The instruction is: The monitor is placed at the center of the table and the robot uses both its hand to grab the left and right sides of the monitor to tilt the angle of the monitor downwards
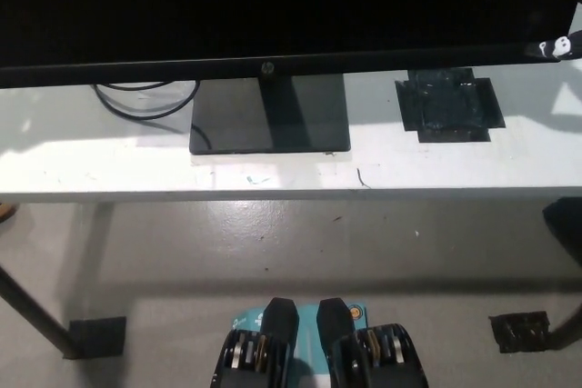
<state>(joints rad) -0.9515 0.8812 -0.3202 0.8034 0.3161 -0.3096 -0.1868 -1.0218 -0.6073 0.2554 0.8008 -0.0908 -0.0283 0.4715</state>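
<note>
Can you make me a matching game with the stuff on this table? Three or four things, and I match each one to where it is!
Things:
1. monitor
2. monitor stand base
3. black tape patch
4. cable

Places:
A. looping on the table, left of the stand base
B. stuck flat on the table, right of the stand base
C. filling the top of the picture
D. flat on the table, under the screen's middle

Pairs: 1-C, 2-D, 3-B, 4-A
</note>
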